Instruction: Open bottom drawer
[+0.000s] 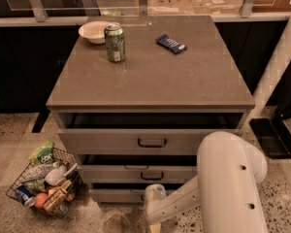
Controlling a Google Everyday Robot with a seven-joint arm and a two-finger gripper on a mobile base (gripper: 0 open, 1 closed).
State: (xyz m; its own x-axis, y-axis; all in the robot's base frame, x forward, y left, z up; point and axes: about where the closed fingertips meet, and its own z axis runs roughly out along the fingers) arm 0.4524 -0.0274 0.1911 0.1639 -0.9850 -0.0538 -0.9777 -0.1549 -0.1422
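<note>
The grey cabinet has three drawer fronts. The bottom drawer [117,194] is the lowest, a grey flat front near the floor, pulled out a little with a dark gap above it. My white arm comes in from the lower right and bends left in front of that drawer. The gripper [154,196] is at the arm's end, pointing down over the floor in front of the bottom drawer, short of the handle. The handle is partly hidden behind it.
The top drawer [150,141] and middle drawer [150,173] also stand slightly out. On the cabinet top are a white bowl [93,31], a green can [115,42] and a blue packet [171,43]. A wire basket of groceries [44,183] sits on the floor at left.
</note>
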